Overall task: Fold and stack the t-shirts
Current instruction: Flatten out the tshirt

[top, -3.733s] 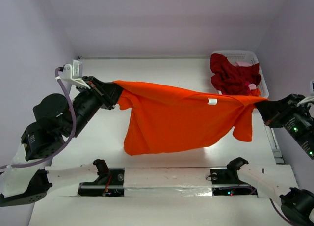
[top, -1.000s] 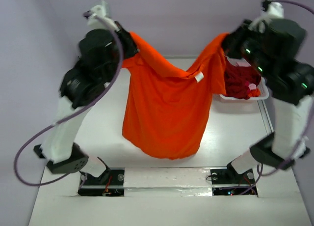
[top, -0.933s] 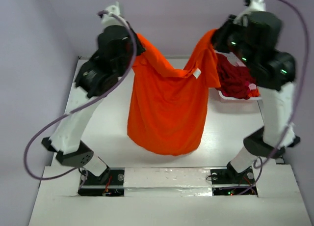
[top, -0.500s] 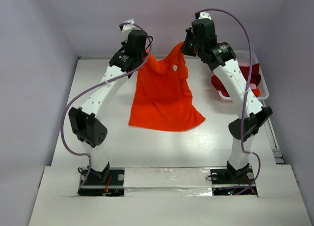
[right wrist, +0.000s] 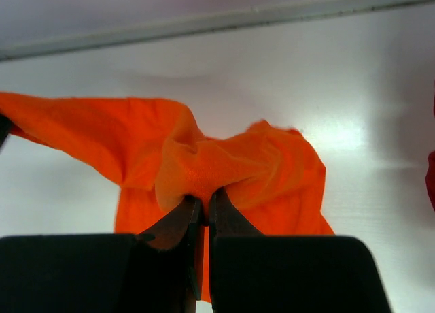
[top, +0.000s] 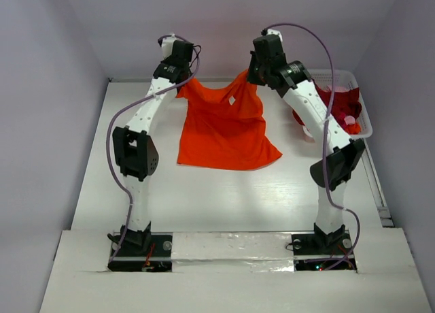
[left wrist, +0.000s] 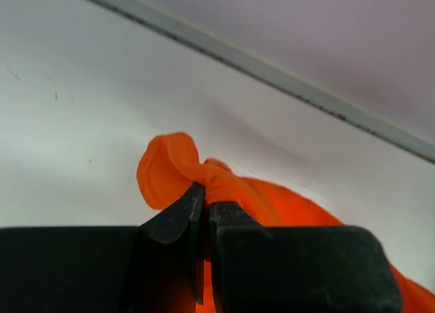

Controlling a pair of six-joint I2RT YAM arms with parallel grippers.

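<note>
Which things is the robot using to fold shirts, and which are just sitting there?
For the job:
- orange t-shirt, pinched by the left gripper and the right gripper
- dark red t-shirt, waiting its turn

Just sitting there:
- white basket, holding the dark red t-shirt
- table

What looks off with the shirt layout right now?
The orange t-shirt lies askew: its hem corner nearer the basket flares outward, and its shoulders are bunched in the left claw and right claw. The crimson t-shirt sits heaped in that basket.
</note>
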